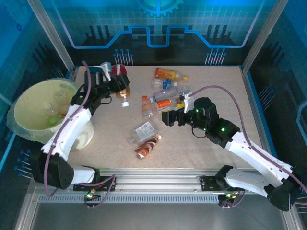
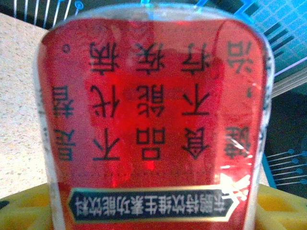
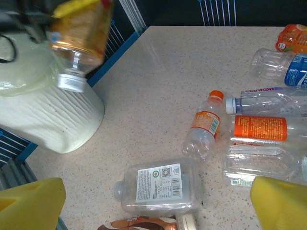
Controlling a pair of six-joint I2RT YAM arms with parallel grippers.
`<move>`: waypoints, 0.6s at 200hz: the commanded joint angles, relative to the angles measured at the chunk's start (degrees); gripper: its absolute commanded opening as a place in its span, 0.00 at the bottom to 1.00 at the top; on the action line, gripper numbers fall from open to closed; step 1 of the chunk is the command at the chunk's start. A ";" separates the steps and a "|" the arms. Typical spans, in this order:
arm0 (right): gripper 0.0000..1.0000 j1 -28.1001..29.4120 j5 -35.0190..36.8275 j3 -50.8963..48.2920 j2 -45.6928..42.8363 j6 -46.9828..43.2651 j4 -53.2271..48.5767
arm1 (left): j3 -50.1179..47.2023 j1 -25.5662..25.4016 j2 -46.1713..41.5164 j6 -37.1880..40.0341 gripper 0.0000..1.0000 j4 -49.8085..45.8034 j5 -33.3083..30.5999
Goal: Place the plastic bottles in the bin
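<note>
My left gripper [image 1: 119, 86] is shut on a plastic bottle [image 2: 153, 120] with a red-orange label, held above the table's back left, its white cap [image 1: 125, 103] pointing down. The same bottle [image 3: 81, 33] hangs in the right wrist view beside the bin [image 3: 48, 110]. The pale cream bin [image 1: 29, 96] stands at the left edge with some bottles inside. My right gripper [image 1: 168, 117] is open, hovering to the right of a flat clear bottle [image 3: 160, 189] with a white label. A brown-labelled bottle [image 1: 147, 146] lies just in front of it. Several more bottles [image 1: 163, 93] lie mid-table.
An orange bottle [image 1: 169, 74] lies near the back edge. A small orange-capped bottle [image 3: 204, 129], an orange-labelled one [image 3: 261, 129] and a crushed clear one [image 3: 259, 163] lie close together mid-table. Metal frame posts [image 1: 55, 38] stand at the back corners.
</note>
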 commanded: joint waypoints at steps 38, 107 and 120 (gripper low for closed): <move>1.00 0.82 4.39 0.79 0.14 -0.79 3.89 | 12.24 4.12 -11.32 8.34 0.43 -16.81 -1.04; 1.00 0.80 6.34 0.07 0.14 -1.27 4.69 | 23.07 5.52 -13.98 18.85 0.45 -26.77 -39.05; 1.00 0.69 6.60 0.52 0.14 -2.10 4.21 | 23.17 6.41 -13.23 21.02 0.45 -26.23 -44.88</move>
